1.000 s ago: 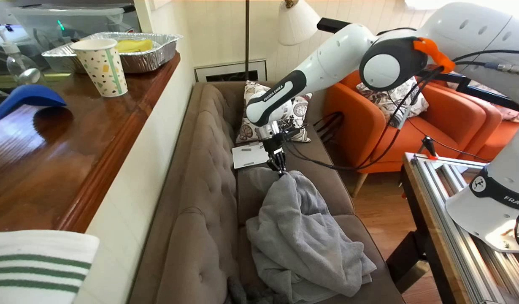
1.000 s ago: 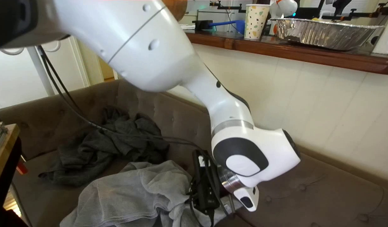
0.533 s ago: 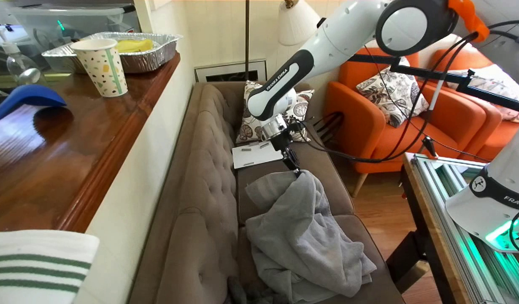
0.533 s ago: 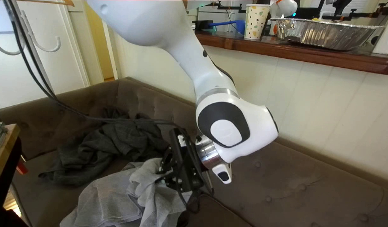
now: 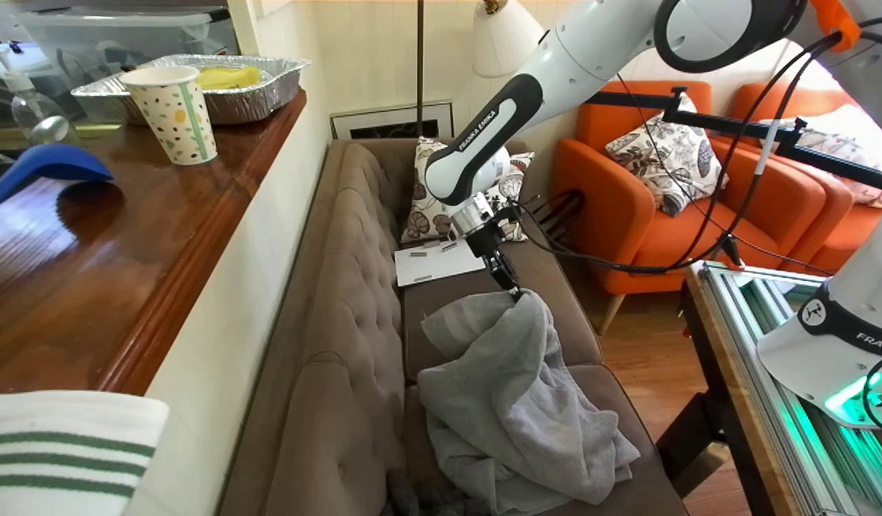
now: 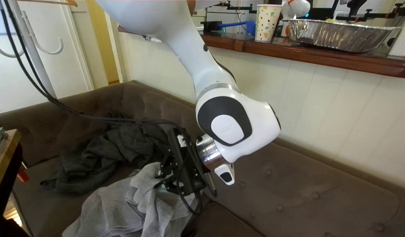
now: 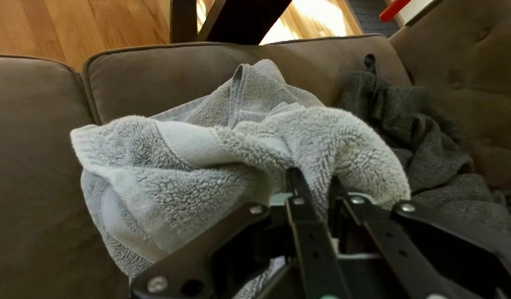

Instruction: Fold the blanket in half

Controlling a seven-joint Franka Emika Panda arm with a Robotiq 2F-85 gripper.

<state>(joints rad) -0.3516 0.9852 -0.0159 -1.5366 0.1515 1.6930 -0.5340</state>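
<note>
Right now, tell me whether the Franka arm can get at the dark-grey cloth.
Probably not yet: the claw grips the light-grey terry blanket. Once freed, it likely could: the dark-grey cloth lies close by, largely uncovered.

In an exterior view, the blanket lies on the sofa, the hand at its twelve-o'clock end, an armchair at one, and the worktop, bearing cup and tray, at ten. In the wrist view, another cloth lies at the blanket's three o'clock.
</note>
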